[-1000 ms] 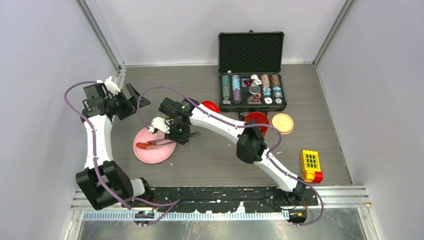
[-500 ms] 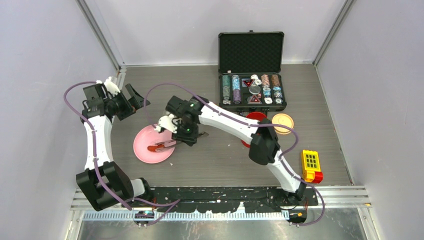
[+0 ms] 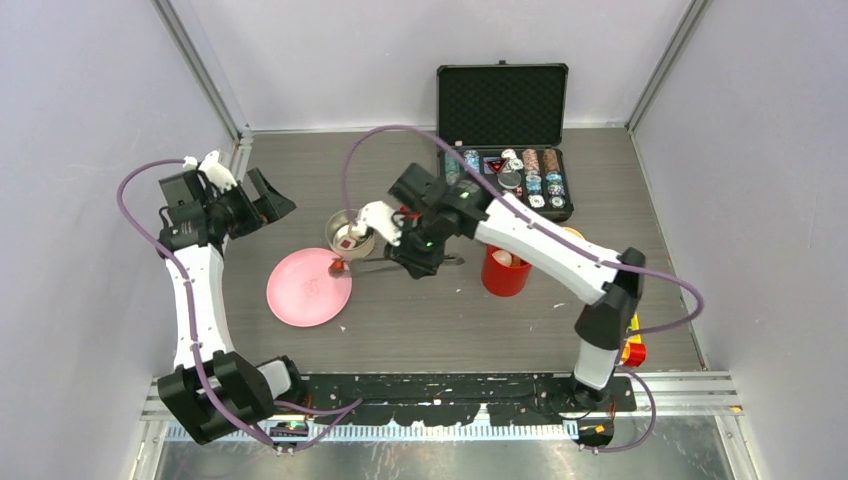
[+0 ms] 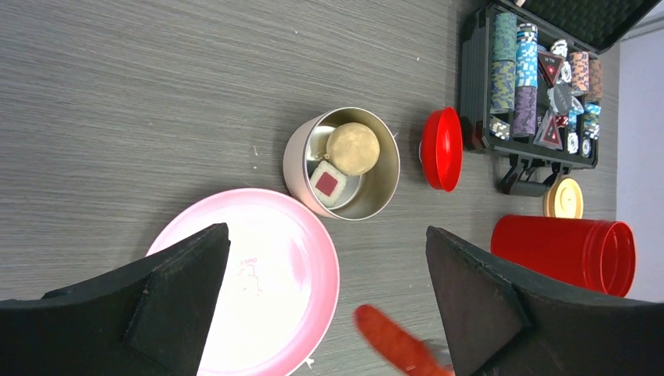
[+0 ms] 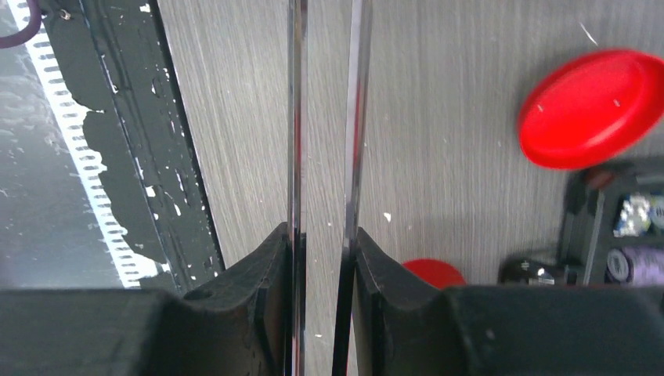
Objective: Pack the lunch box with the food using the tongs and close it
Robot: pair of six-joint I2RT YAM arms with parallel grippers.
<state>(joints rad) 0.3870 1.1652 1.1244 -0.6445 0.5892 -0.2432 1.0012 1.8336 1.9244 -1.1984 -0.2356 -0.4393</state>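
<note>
Swung the right gripper [image 5: 321, 243] off the pink plate [image 3: 300, 300] toward 1 o'clock since a second ago, taking the sausage [image 4: 391, 345] along and leaving the plate bare of food. Uncovered the steel bowl [image 4: 380, 192] to the top view as well. Kept the left arm about where it was, at 9 o'clock of the table.

Clamps the tongs [image 5: 296, 117] with both thin arms squeezed near parallel, so as to pinch the sausage at the far tip. Holds the sausage in the air just past the plate's 1 o'clock rim, at 6 o'clock of the bowl, not yet over it. Looks headed for the bowl or the red canister [image 3: 505, 275]; cannot tell which.

Keeps the left gripper [image 4: 325, 231] spread wide, grasping nothing, parked at 10 o'clock of the plate, probably to stay clear.

Shows a white cube with red centre [image 4: 329, 182] and a round pale lump [image 4: 352, 147] already in the bowl, and pale pieces inside the upright canister at 3 o'clock of the bowl. Leaves the red lid [image 4: 441, 149] at the bowl's 2 o'clock and the beige lid [image 4: 565, 197] at the canister's 2 o'clock, both off, likely so packing can go on. Leaves the poker chip case [image 3: 505, 180] open at 12 o'clock.

Judging by that, carrying the last loose piece, with both lids not yet on. Needs a steady squeeze; risks dropping a round sausage from thin tips.
</note>
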